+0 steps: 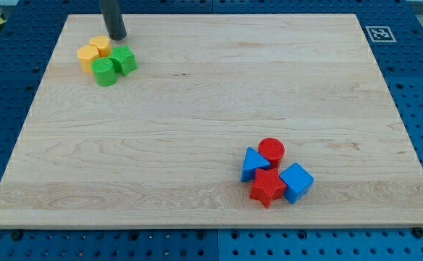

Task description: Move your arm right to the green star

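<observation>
The green star [124, 60] lies near the view's top left on the wooden board [211, 94], touching a green cylinder [104, 72] on its lower left. Two yellow blocks sit just left of them: one [100, 46] nearer the top and one [88, 57] further left. My tip [118, 36] is just above the green star, slightly to its left, and right beside the upper yellow block. The rod rises out of the view's top.
A second cluster lies at the lower right: a red cylinder [271, 150], a blue triangle [253, 164], a red star [267, 187] and a blue cube [296, 181]. A printed marker tag [378, 33] sits at the board's top right corner.
</observation>
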Controlling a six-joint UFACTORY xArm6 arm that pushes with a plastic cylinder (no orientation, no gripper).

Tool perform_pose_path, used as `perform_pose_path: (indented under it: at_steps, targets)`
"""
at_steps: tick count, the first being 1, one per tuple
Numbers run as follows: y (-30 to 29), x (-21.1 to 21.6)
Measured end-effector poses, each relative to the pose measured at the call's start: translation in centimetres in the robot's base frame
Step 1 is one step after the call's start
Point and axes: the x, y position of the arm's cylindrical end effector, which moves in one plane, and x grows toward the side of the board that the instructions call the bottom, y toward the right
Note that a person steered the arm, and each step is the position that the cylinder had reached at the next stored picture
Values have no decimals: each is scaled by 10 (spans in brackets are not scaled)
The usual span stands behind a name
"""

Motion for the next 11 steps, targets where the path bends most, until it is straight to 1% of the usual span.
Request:
perform_pose_path:
  at_steps: [1,3,5,6,7,8,9,10,11]
  targets:
    - [-1,5]
    - [-1,27]
    - [2,22]
    - [29,19]
    - [68,21]
    - [101,35]
    - [113,67]
    - [112,87]
    - [106,87]
